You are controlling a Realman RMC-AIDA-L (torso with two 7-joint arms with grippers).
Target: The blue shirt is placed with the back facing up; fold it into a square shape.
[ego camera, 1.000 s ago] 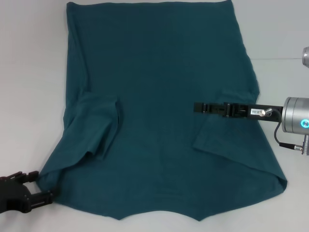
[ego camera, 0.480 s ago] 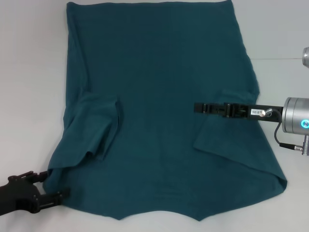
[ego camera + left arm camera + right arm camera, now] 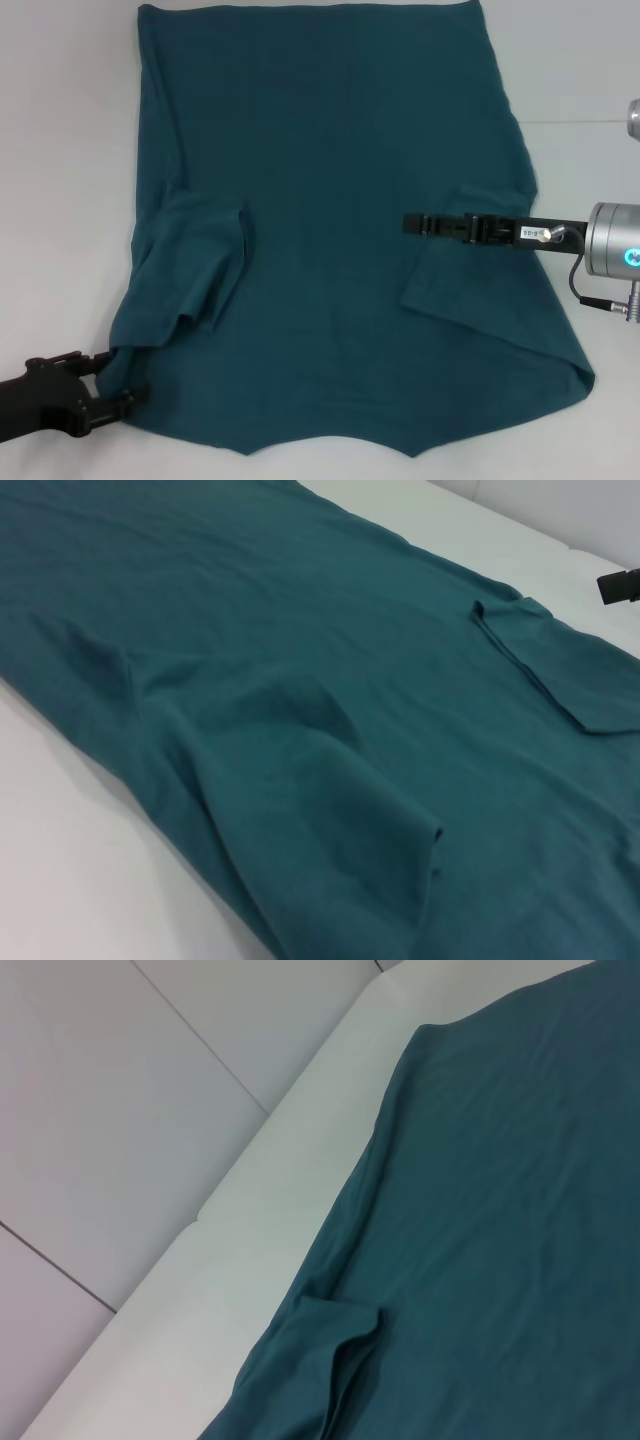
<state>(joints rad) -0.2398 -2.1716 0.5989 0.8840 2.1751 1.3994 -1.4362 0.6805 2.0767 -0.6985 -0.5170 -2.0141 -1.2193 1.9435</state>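
Note:
The blue shirt (image 3: 330,180) lies spread flat on the white table (image 3: 60,200), plain side up, with both sleeves folded inward. It fills the left wrist view (image 3: 300,680) and much of the right wrist view (image 3: 500,1210). My left gripper (image 3: 120,377) is at the near left, open, its two black fingers straddling the shirt's near-left corner. My right gripper (image 3: 412,223) reaches in from the right, hovering over the folded right sleeve (image 3: 470,270), seen edge-on as a slim black bar. The folded left sleeve (image 3: 195,260) lies bunched with loose wrinkles.
Bare white table surrounds the shirt on the left and far right (image 3: 580,80). The right wrist view shows the table's far edge (image 3: 250,1200) and pale panels beyond. The silver right arm body (image 3: 610,240) sits at the right edge.
My left gripper has slid rightward along the near edge until its open fingers sit on either side of the shirt's near-left corner. The right arm has stayed still.

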